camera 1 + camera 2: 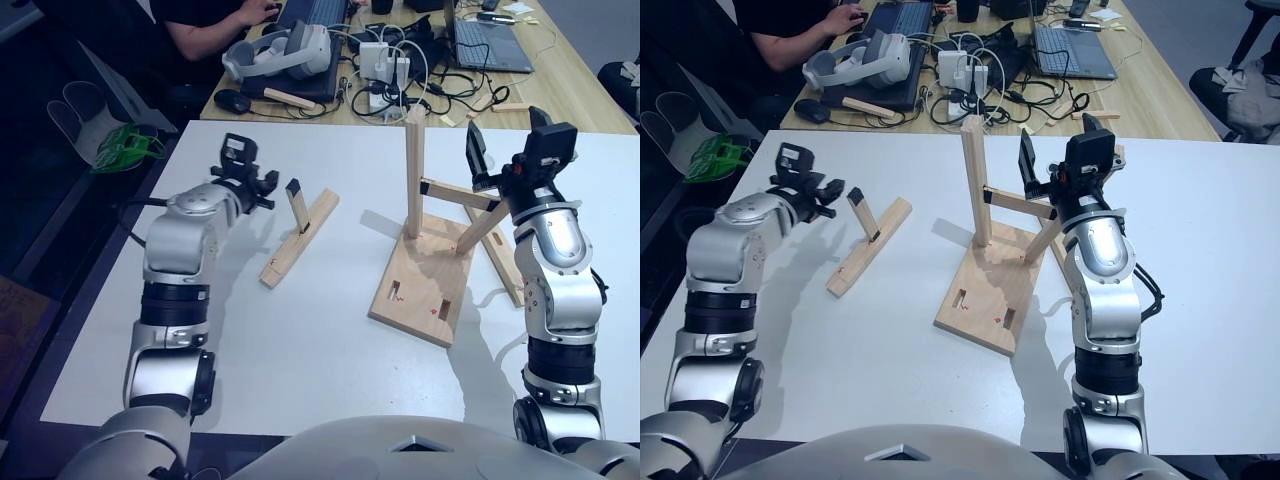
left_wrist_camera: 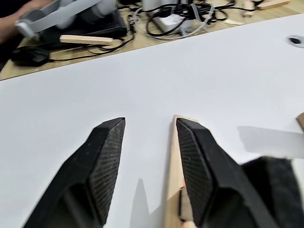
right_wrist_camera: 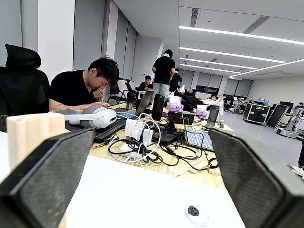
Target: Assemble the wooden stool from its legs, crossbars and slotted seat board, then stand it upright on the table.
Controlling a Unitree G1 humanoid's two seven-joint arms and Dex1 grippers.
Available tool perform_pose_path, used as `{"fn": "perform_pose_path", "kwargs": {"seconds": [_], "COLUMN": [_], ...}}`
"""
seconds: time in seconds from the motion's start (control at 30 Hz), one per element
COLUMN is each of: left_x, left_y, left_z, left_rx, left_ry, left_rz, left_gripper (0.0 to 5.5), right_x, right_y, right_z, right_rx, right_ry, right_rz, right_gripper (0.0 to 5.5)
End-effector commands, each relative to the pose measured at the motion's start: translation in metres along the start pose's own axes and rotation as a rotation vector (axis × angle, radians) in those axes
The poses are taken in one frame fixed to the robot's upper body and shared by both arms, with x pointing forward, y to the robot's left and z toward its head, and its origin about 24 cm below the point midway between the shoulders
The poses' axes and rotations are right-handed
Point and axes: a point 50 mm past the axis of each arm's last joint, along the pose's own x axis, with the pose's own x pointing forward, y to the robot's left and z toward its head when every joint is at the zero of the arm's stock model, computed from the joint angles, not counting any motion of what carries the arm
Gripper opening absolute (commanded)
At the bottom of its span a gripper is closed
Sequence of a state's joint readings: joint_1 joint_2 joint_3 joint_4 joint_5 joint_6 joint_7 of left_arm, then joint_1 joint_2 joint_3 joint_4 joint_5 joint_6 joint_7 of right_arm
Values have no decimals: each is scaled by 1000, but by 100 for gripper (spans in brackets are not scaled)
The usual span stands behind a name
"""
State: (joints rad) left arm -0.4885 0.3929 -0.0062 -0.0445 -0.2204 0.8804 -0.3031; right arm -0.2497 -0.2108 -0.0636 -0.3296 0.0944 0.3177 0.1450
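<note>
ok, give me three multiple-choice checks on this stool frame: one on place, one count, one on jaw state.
1. Where is the loose leg?
A. Lying on the table, between the left jaws and the seat board
B. Held in the right jaws
C. Slotted into the seat board

2. How many legs stand straight up from the seat board?
A. Three
B. One
C. Four

3. The left jaws are:
A. shut on a leg
B. shut on the seat board
C. open, holding nothing

Answers:
1 A: the loose leg lies flat on the table, left of the seat board.
2 B: only the upright leg stands straight; the leaning leg beside it tilts.
3 C: the left wrist view shows the jaws apart, gripping nothing.
</note>
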Motion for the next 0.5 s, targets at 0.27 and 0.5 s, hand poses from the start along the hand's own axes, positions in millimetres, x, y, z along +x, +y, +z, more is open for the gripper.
{"fn": "perform_pose_path", "kwargs": {"seconds": [0.27, 0.5], "left_x": [-18, 5], "left_y": [-80, -51], "left_z": [0, 4], "left_rx": [54, 253], "left_ry": [57, 123], "left_rz": [-339, -203], "left_gripper": [199, 246], "right_x": [4, 4], "right_y": [-2, -2], "right_z": [-2, -2], "right_rx": [20, 20], "right_ry": [18, 13], "right_rz": [-7, -20], "right_gripper": [444, 444]}}
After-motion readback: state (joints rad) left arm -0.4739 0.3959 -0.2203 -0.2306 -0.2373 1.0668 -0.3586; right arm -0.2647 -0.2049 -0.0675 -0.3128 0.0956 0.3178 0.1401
